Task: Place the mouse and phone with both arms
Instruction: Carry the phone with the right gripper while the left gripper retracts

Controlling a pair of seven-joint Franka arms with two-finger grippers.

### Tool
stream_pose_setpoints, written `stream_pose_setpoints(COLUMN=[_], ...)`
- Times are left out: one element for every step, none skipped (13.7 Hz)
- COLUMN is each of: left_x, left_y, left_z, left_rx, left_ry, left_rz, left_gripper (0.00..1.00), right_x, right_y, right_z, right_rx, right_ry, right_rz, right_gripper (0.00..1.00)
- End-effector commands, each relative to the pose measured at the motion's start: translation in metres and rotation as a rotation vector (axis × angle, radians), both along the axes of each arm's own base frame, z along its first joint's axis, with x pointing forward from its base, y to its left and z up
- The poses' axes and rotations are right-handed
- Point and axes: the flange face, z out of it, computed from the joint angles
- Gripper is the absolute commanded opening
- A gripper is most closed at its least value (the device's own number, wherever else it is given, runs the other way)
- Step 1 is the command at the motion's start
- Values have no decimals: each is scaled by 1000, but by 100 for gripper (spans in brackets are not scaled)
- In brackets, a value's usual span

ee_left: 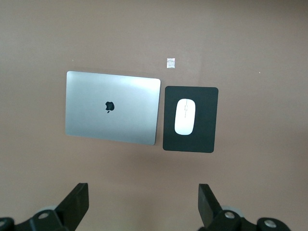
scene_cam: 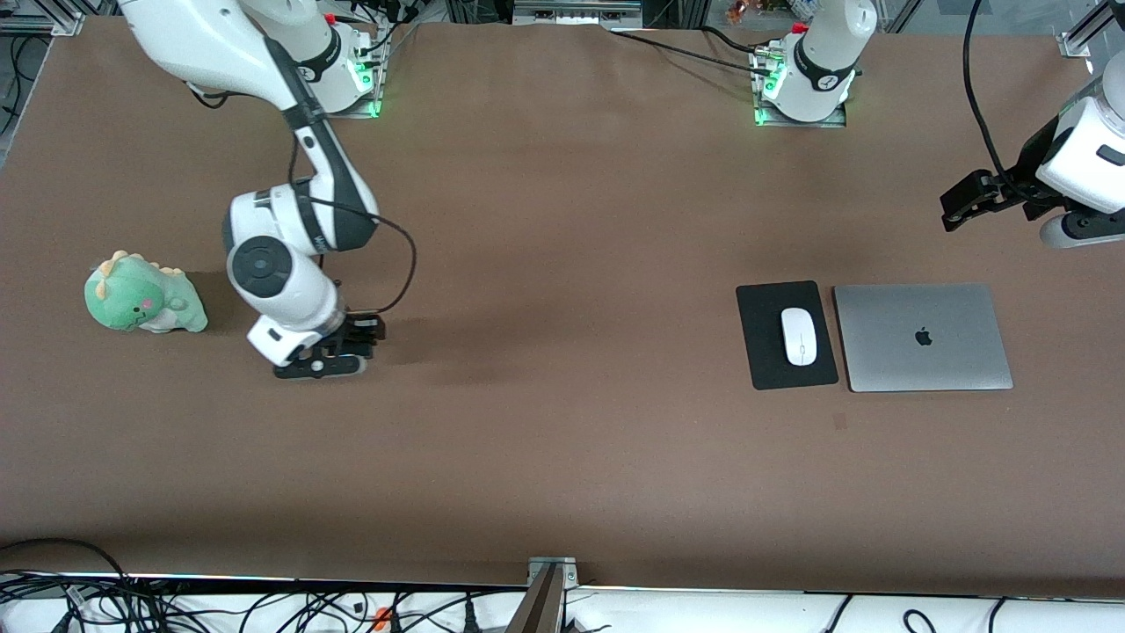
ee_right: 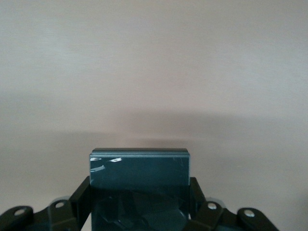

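The white mouse [scene_cam: 799, 335] lies on a black mouse pad [scene_cam: 765, 338] beside a closed silver laptop [scene_cam: 923, 337]. It also shows in the left wrist view [ee_left: 185, 116]. My right gripper [scene_cam: 322, 355] is low over the table beside the green plush toy. In the right wrist view it [ee_right: 139, 197] is shut on the black phone [ee_right: 139, 171], held by its two long edges. My left gripper [scene_cam: 960, 200] is open and empty, up in the air over the left arm's end of the table. Its fingers [ee_left: 77, 202] stand wide apart.
A green plush dinosaur [scene_cam: 141, 294] sits toward the right arm's end of the table. The mouse pad [ee_left: 202, 101] and laptop [ee_left: 113, 107] lie side by side below the left wrist camera. Cables run along the table's near edge.
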Motion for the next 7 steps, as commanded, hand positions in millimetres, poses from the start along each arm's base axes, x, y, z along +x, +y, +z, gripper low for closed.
stream_pose_setpoints(left_x=[-4,-4,-4,-3,-3,-2,-1], left_y=[-6,-6,-6,-2,-1,0,-1], left_z=[9,9,9,9,9,11,15], left_rx=[-40,-40,-41,-40,-40,-41,-52], left_ry=[5,5,6,3,6,-4,-12], left_rz=[-33,-33,-33,-28,-27,-32,-61], left_gripper=[100,100,100,100,100,100,100], right_x=[-24,-36,-47,-54,-59,-63,-66], right_y=[-52,-67,-86,-105,-119,-133,-153], right_z=[-6,-18,-29,-38,-45,-50,-56], right_rx=[37,44,50,52,52,50,48], right_ry=[-35,-59,-82,-97,-108,-108,-108], right_rz=[-50,-56,-59,-79,-82,-69,-93], right_gripper=[41,41,41,41,41,41,41])
